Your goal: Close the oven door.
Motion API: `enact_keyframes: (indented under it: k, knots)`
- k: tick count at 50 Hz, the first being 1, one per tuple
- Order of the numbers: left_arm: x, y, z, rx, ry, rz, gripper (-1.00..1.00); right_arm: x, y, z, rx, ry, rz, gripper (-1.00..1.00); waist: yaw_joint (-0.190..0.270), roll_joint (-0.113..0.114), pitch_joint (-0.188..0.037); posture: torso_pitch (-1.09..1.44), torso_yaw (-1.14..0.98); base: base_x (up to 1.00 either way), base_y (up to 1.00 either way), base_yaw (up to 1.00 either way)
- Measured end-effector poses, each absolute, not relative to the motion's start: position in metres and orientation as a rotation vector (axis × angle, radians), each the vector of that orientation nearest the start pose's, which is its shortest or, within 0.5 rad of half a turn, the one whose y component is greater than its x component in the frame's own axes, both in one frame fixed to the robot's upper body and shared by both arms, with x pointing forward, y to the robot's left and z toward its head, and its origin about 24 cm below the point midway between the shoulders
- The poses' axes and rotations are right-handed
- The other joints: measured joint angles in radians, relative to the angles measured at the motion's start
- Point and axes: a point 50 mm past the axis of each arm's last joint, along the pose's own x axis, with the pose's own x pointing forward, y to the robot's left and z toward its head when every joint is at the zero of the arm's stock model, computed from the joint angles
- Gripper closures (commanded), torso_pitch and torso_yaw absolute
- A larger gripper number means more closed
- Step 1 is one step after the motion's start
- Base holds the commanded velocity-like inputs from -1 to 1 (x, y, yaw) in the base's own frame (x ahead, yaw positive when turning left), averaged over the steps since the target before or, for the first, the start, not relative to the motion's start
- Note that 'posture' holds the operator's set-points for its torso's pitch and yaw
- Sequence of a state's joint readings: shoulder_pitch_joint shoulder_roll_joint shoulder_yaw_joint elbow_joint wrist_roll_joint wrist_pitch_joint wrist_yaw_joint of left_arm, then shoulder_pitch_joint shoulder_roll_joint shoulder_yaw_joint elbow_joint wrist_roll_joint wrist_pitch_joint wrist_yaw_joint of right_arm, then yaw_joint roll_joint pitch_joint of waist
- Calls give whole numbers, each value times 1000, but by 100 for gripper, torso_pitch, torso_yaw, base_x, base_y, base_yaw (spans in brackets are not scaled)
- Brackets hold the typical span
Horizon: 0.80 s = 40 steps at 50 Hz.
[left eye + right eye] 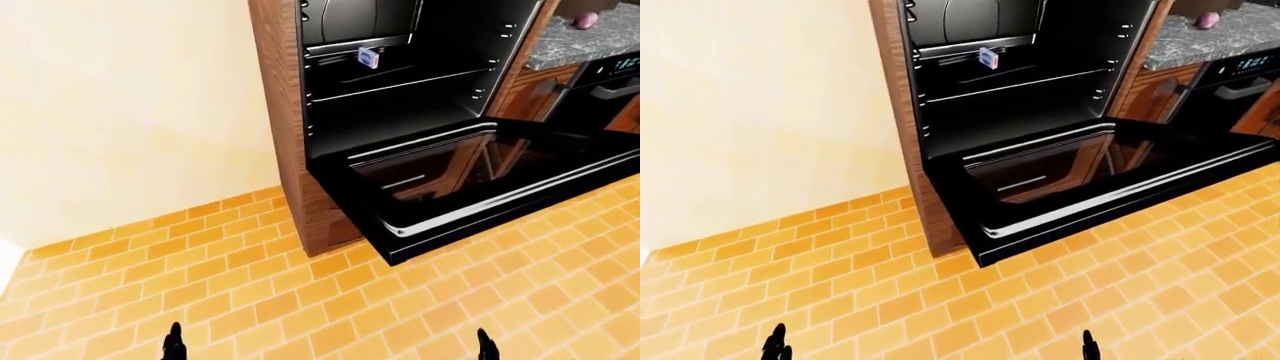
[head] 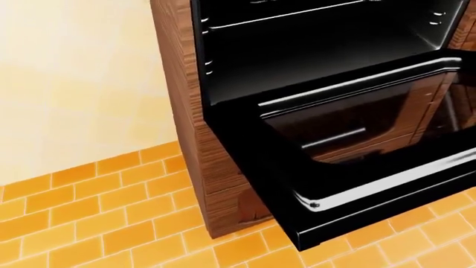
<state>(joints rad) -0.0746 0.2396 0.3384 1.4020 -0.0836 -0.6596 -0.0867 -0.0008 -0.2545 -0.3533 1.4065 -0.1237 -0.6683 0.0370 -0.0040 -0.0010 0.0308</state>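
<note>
Two dark tips at the bottom edge of the left-eye view are all that shows of the robot: the left robot hand [image 1: 174,343] and the right robot hand [image 1: 487,346], each too little in view to tell whether its fingers are apart or together; neither holds anything that can be seen. The oven door [image 2: 357,151] lies dropped flat, hinged at the foot of the oven cavity [image 1: 400,90] and jutting out low over the tiled floor [image 1: 200,277], its glass catching reflections and its chrome trim running along the outer edge. The oven sits in a wooden cabinet [image 2: 186,111] beside a cream wall [image 1: 130,112]; to the right in the eye views a speckled surface [image 1: 1225,34] carries a small pink thing too small to name. Both hands are well apart from the door, so the approach seems not yet finished. The risk I see is the door's low, projecting lip: stepping closer could knock the legs into it, and a lift taken at one corner could let a hand slip off the smooth edge so the door falls open again.
</note>
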Motion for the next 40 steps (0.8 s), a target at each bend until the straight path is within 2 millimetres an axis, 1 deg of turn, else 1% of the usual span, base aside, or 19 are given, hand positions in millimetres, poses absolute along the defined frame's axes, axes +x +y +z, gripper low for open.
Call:
enact_keyframes:
  k: [3, 8, 11, 15, 23, 31, 33, 40]
  knots:
    - [129, 270, -122, 21, 595, 369, -100, 99, -271, -130, -161, 709, -289, -100, -3, -4, 9, 0, 0, 0, 0, -4]
    - [125, 269, -124, 18, 614, 371, -100, 97, -271, -131, -157, 718, -288, -100, -5, -12, 16, 0, 0, 0, 0, -4]
    - [121, 268, -126, 14, 632, 371, -100, 97, -271, -131, -157, 723, -288, -100, -5, -4, 4, 0, 0, 0, 0, -17]
    - [125, 270, -124, 19, 617, 372, -100, 100, -271, -130, -158, 708, -281, -100, -5, 7, -1, 0, 0, 0, 0, -20]
    - [126, 272, -122, 23, 607, 382, -100, 98, -268, -132, -148, 724, -268, -100, -6, 4, 1, 0, 0, 0, 0, -19]
    - [128, 268, -123, 15, 607, 366, -100, 98, -271, -131, -148, 723, -278, -100, -16, 17, 3, 0, 0, 0, 0, -19]
    - [128, 269, -123, 16, 607, 367, -100, 98, -270, -132, -146, 723, -276, -100, -15, 15, 3, 0, 0, 0, 0, -19]
    - [124, 273, -123, 21, 613, 386, -100, 99, -266, -132, -140, 720, -258, -100, -8, -3, -3, 0, 0, -3, 0, -22]
